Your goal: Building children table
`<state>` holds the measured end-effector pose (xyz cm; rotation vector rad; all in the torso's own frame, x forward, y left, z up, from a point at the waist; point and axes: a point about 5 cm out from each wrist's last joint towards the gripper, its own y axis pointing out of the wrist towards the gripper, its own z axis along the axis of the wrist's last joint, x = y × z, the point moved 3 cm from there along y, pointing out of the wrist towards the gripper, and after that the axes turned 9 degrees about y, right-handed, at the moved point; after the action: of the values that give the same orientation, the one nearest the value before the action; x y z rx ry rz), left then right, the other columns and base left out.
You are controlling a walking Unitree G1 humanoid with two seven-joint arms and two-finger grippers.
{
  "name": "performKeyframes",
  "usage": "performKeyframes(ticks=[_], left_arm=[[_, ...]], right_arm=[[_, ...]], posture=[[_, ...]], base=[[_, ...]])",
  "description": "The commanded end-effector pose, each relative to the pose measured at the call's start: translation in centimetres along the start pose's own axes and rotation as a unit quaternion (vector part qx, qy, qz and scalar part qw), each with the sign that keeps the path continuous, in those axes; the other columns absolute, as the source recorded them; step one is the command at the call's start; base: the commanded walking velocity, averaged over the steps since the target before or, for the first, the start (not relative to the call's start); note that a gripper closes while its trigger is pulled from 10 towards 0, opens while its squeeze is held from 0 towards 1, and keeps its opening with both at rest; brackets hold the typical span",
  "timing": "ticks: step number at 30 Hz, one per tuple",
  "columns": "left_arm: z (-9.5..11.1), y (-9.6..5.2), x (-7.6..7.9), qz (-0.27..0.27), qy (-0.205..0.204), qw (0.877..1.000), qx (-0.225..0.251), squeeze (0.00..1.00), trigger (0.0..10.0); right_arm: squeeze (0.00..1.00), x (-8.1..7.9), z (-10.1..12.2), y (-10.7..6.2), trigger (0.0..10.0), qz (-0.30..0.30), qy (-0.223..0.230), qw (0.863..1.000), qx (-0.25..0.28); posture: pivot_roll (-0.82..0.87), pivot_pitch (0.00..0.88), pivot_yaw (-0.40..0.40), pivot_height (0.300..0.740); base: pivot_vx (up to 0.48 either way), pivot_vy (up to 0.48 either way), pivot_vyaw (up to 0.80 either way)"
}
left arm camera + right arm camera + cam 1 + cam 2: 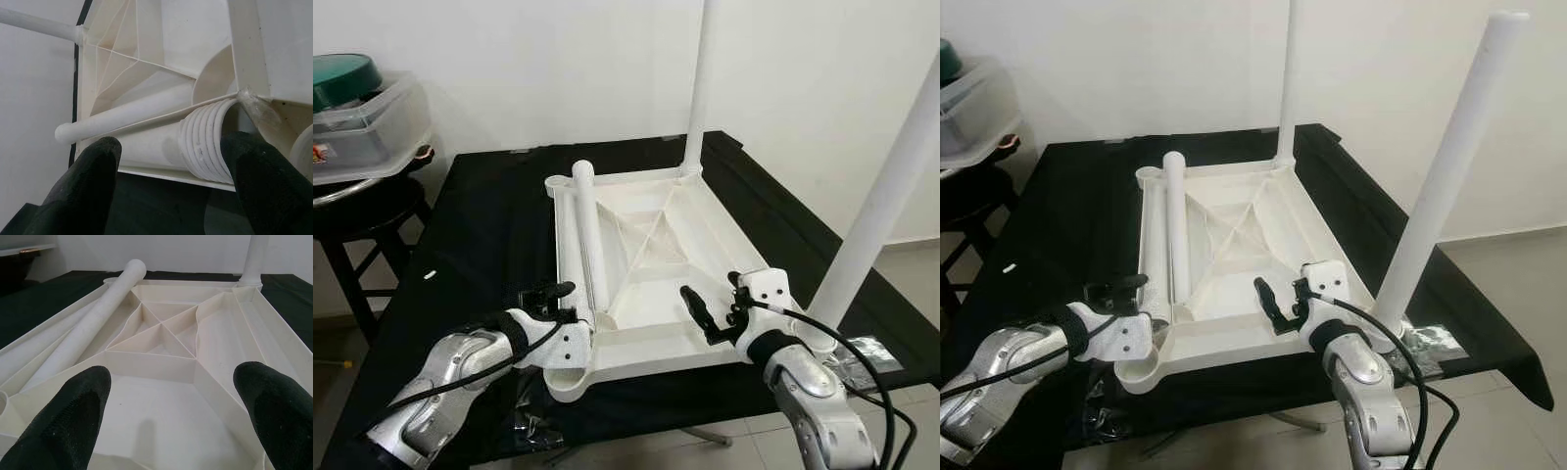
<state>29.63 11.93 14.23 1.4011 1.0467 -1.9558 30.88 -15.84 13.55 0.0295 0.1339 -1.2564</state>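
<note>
Your tabletop (651,245) lies upside down on the black table (489,225), so legs screw in from above. Your left gripper (166,161) spreads open around the loose leg's (585,235) threaded end; your right gripper (171,406) hovers open.

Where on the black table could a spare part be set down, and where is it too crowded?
Free: the black table left of the upturned white tabletop, and the strip behind it by the wall. Crowded: the near edge, where the left gripper and right gripper sit, and the right side beside the upright leg.
</note>
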Motion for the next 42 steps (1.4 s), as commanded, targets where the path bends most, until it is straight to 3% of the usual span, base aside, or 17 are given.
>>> performKeyframes(ticks=[1, 16, 20, 24, 33, 42], left_arm=[[-0.5, 0.5, 0.1, 0.004, 0.016, 1.0, -0.02, 0.0, 10.0], [-1.5, 1.7, -0.2, 0.015, 0.051, 0.997, -0.058, 0.0, 10.0], [-1.3, 2.5, 1.2, -0.005, 0.053, 0.996, -0.074, 0.0, 10.0], [-1.4, 2.8, 1.6, -0.006, 0.052, 0.995, -0.088, 0.0, 10.0], [-2.3, 3.7, 0.9, 0.001, 0.056, 0.992, -0.114, 0.0, 10.0], [-3.1, 6.1, 0.9, 0.007, 0.044, 0.987, -0.156, 0.0, 10.0]], right_arm=[[0.0, -0.8, 0.3, 0.1, 10.0, 0.016, 0.007, 1.0, 0.005], [0.0, -0.9, 0.7, 0.1, 10.0, 0.02, 0.009, 1.0, 0.01], [0.0, -1.0, 0.9, 0.2, 10.0, 0.02, 0.011, 1.0, 0.013], [0.0, -1.1, 1.0, 0.2, 10.0, 0.019, 0.013, 1.0, 0.014], [0.0, -1.3, 1.2, 0.2, 10.0, 0.02, 0.018, 0.999, 0.018], [0.0, -1.2, 1.5, 0.1, 10.0, 0.014, 0.022, 0.999, 0.023]], posture=[[0.0, 0.0, 0.003, 0.74], [-0.01, 0.0, 0.001, 0.74], [-0.01, 0.0, 0.002, 0.74], [-0.01, 0.0, 0.003, 0.74], [-0.01, 0.0, 0.008, 0.74], [-0.03, 0.0, 0.017, 0.74]], base=[[0.0, 0.0, 0.0], [0.0, 0.0, 0.0], [0.0, 0.0, 0.0], [0.0, 0.0, 0.0], [0.0, 0.0, 0.0], [0.0, 0.0, 0.0]])
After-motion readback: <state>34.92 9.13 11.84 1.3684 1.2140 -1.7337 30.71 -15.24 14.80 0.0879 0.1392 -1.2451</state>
